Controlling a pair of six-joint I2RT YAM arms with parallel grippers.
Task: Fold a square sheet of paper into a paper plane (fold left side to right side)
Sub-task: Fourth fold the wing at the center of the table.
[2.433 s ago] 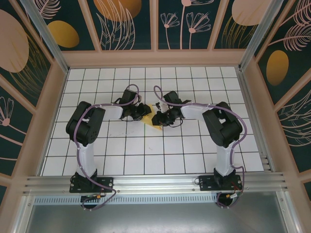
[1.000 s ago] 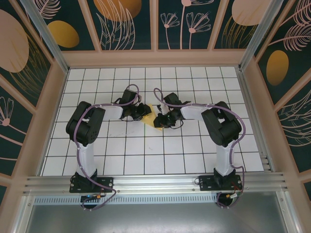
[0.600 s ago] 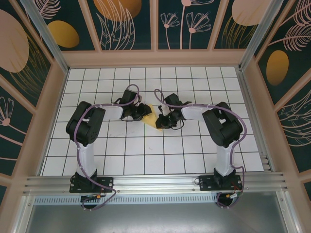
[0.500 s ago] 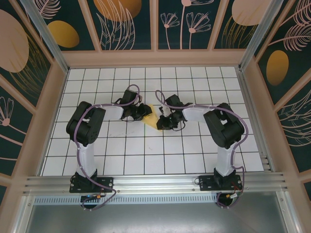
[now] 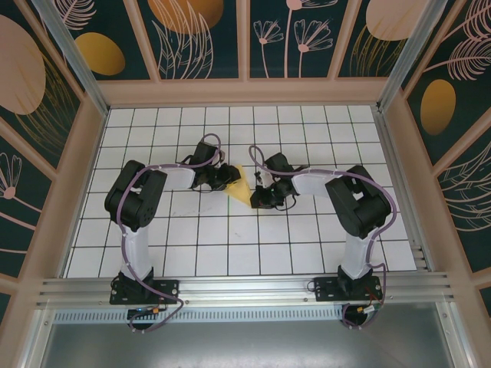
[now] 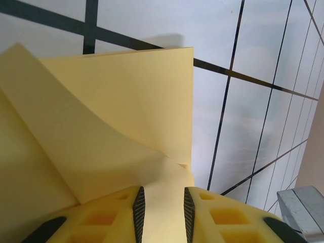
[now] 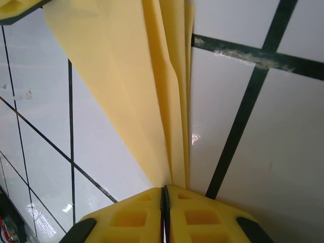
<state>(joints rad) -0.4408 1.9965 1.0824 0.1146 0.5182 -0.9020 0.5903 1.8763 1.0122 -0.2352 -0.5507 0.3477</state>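
Yellow paper [image 5: 241, 188], folded, sits over the table [image 5: 230, 245] between both grippers, its creases running from the right gripper [image 7: 165, 191], clamped on its near tip, toward the left gripper [image 6: 162, 202], jaws slightly apart astride an edge.

From where I stand the two arms look alike. The left arm [image 5: 134, 207] and the right arm [image 5: 357, 203] each have bulky black joint housings joined by smooth white links, with a flat black base plate [image 5: 142, 290] at the six o'clock end. A lilac cable [image 5: 209, 139] loops along each arm. The fingertips [image 6: 101, 223] are yellow, moulded with square pockets and edged in black.
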